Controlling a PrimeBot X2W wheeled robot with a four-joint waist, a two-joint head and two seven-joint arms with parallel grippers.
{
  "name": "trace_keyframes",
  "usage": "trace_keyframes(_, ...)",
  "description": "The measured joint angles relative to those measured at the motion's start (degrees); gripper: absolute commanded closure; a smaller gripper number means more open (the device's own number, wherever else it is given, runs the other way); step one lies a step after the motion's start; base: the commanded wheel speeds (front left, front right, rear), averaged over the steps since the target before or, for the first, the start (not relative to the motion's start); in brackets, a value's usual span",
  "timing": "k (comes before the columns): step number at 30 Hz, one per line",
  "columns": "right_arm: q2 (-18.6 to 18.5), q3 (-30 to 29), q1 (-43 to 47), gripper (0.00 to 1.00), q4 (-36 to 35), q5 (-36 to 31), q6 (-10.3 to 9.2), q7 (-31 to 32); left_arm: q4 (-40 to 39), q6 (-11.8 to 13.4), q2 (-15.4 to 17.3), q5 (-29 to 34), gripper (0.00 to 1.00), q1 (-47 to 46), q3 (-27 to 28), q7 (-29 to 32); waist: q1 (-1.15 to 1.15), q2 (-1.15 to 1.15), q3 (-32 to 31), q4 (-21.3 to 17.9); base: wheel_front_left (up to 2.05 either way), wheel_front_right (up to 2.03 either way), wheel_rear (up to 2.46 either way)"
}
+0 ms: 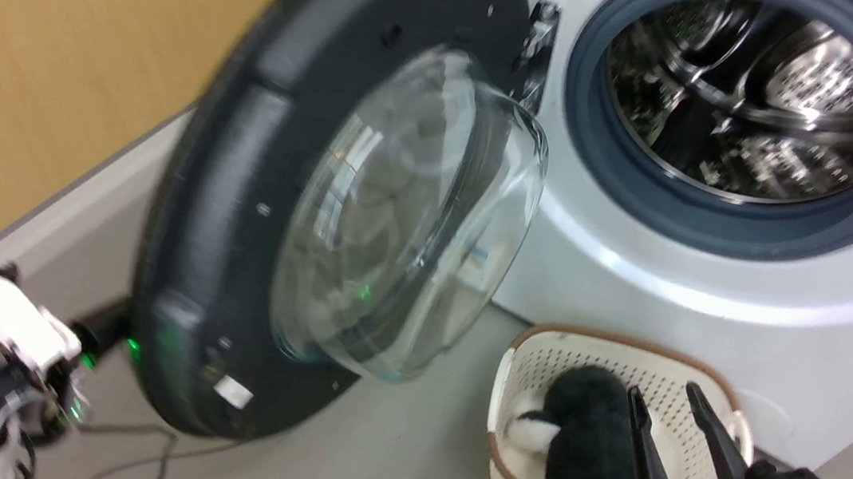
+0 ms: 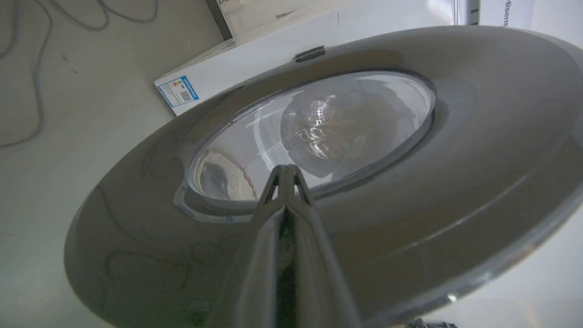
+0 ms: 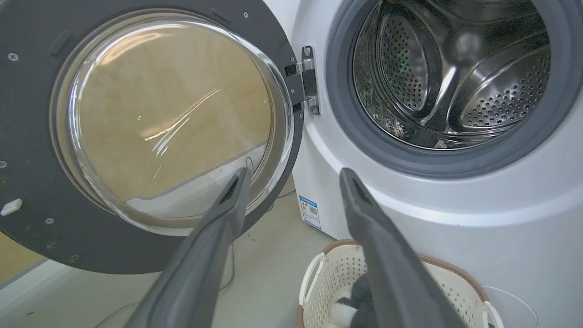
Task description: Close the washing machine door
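The washing machine door point(image 1: 241, 170) stands swung open to the left of the white washing machine point(image 1: 631, 279), its clear domed bowl facing me and its metal hinge point(image 3: 309, 79) at the drum's left. My left gripper point(image 2: 287, 169) is shut with nothing in it. Its tips lie at the door's glossy outer face point(image 2: 455, 182), by the lower rim of the glass; whether they touch is unclear. In the head view the left wrist point(image 1: 7, 328) reaches behind the door's lower left edge, fingers hidden. My right gripper point(image 1: 662, 391) point(image 3: 294, 172) is open, low in front of the machine point(image 3: 455, 205).
A cream perforated basket point(image 1: 623, 344) point(image 3: 319, 282) holding a dark fluffy item point(image 1: 580, 442) sits on the floor under the right gripper, against the machine's front. Cables point(image 2: 36, 91) lie on the grey floor. A yellow wall point(image 1: 57, 29) stands behind the door.
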Motion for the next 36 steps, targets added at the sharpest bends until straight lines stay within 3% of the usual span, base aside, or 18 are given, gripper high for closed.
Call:
trace_keyframes(10, 1.9, -2.5, 2.2, 0.00, 0.8, 0.1, 0.00, 0.0, -15.4, 1.6, -7.2, -4.2, 1.00, 14.8, -4.5, 4.7, -0.01, 0.00, -4.6, -3.9, 0.00, 0.00, 0.00)
trace_keyframes(14, 2.1, -2.5, 2.4, 0.00, 0.7, 0.0, 0.00, 0.0, -19.8, 2.3, -8.0, -5.8, 1.00, 19.7, -8.8, 3.7, 0.00, 0.00, -5.1, -6.6, 0.00, 0.00, 0.00)
trace_keyframes(21, 1.7, -2.4, 2.6, 0.00, 0.3, -0.8, 0.00, 0.0, -20.5, 3.0, -8.4, -11.6, 1.00, 22.7, -18.3, -6.3, 0.00, 0.00, -4.8, -12.6, 0.00, 0.00, 0.00)
trace_keyframes(28, 0.6, -2.7, 2.5, 0.00, -0.8, -1.0, 0.00, 0.5, -18.9, 1.3, -8.5, -14.6, 1.00, 22.6, -26.6, -15.0, 0.00, 0.00, -3.5, -20.1, 0.00, 0.00, 0.00)
trace_keyframes(36, 0.6, -2.6, 1.5, 0.00, -1.8, -1.5, 0.00, 0.6, -15.7, 0.0, -8.5, -16.8, 1.00, 15.2, -33.0, -25.9, 0.00, 0.00, -0.2, -29.7, 0.00, 0.00, 0.00)
